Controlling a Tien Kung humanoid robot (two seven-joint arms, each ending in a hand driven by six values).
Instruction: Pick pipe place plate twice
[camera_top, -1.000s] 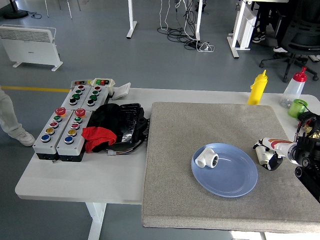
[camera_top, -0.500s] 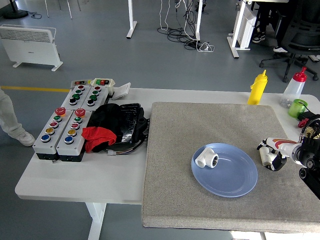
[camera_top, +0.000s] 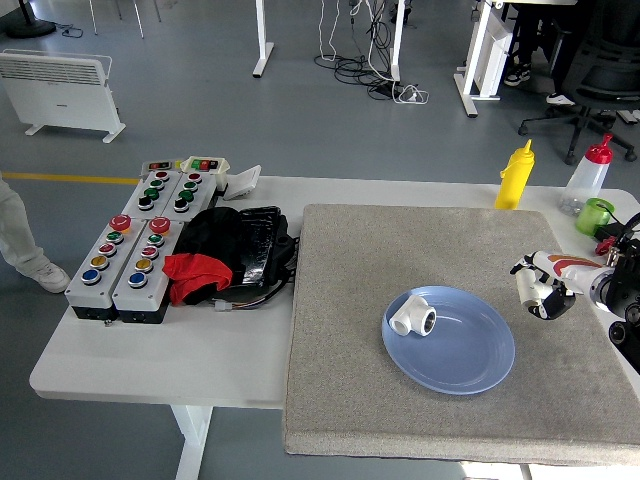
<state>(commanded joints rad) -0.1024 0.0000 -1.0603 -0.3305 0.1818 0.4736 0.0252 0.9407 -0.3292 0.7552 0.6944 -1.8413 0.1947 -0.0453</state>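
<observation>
So one white pipe elbow is already sitting in the blue plate, over on the plate's left side, lower middle of the frame. Its open mouth faces lower right, toward the plate's centre, and the other leg sticks up and to the left, so there isn't really one clean long axis, it's an L.

The right hand is at the right edge of the frame, above and just right of the plate, over the grey mat. Fingers are curled around a second white pipe piece. I'd call it gripped, but the piece is small and half hidden by the fingers, so I can't tell how its openings point or which way it runs. Left hand isn't in the shot at all.

Things that could go sideways, guessing here:
- That grip looks like mostly fingertips, so the fitting could twist or pop out on the way over.
- If it gets let go too near the plate's right rim it might land on the mat instead, or roll off.
- If it's dropped too far left it could knock the elbow already in there.

The yellow squeeze bottle at the worktop's far edge is well apart from the action.
</observation>
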